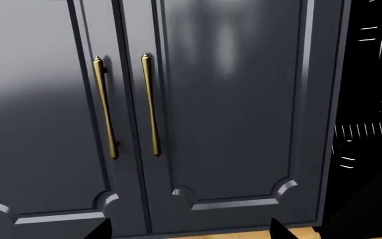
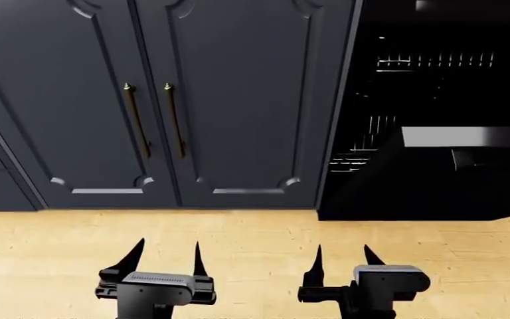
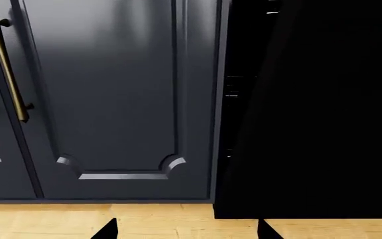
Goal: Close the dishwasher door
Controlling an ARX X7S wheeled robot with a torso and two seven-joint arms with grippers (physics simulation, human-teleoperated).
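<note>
The dishwasher door (image 2: 432,183) is a glossy black panel hanging open at the right, tilted outward, its silver-grey top edge (image 2: 469,136) facing me. It fills the right half of the right wrist view (image 3: 317,114) as a black slab. The open dishwasher cavity (image 2: 432,66) shows wire racks. My left gripper (image 2: 168,256) is open and empty above the wooden floor, in front of the navy cabinet doors. My right gripper (image 2: 344,258) is open and empty, just short and a little left of the door's lower edge. Only fingertip ends (image 1: 101,230) (image 3: 108,230) show in the wrist views.
Two dark navy panelled cabinet doors (image 2: 237,100) with brass handles (image 2: 174,119) stand left of the dishwasher. They also show in the left wrist view (image 1: 231,109). Light wooden floor (image 2: 255,239) runs between me and the cabinets.
</note>
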